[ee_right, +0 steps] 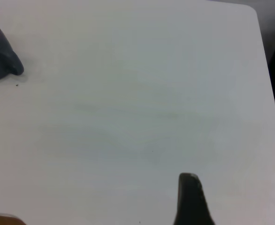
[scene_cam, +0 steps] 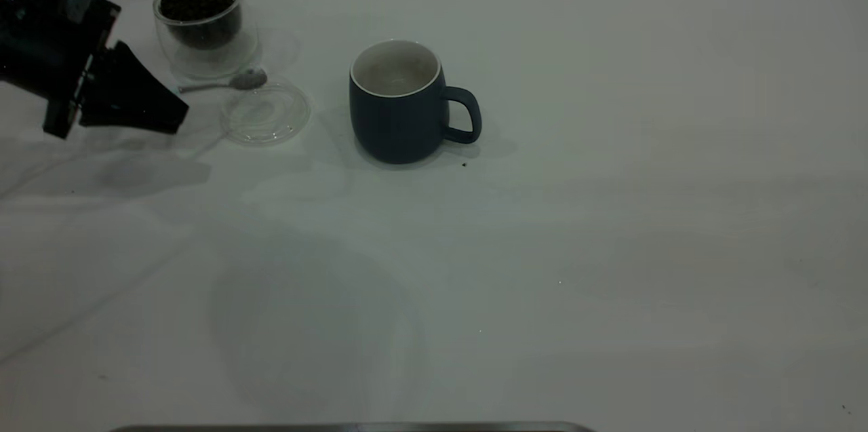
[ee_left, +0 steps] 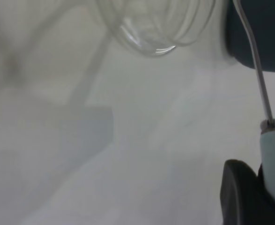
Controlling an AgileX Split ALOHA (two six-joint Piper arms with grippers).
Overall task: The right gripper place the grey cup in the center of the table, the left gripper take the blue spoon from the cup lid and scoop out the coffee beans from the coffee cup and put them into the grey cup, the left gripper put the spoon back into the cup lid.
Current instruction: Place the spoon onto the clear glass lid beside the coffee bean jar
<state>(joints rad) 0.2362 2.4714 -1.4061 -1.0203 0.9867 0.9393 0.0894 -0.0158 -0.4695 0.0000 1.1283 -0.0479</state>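
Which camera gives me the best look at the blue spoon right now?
The left wrist view: the blue spoon shows close up, its pale handle in the left hand. The exterior view shows only its bowl and neck, small, beside the cup lid. The right wrist view misses it.

We see the white table (scene_cam: 542,249) carrying the coffee cup (scene_cam: 203,22) beyond the left gripper (scene_cam: 178,112), the cup lid (scene_cam: 266,113) just past its fingertips, and the grey cup (scene_cam: 400,103) farther on.

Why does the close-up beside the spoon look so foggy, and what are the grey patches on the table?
Left wrist view: blue spoon fairly crisp, glass cup lid blurred by the hand's motion. Exterior view: soft shadows on the table below the left gripper.
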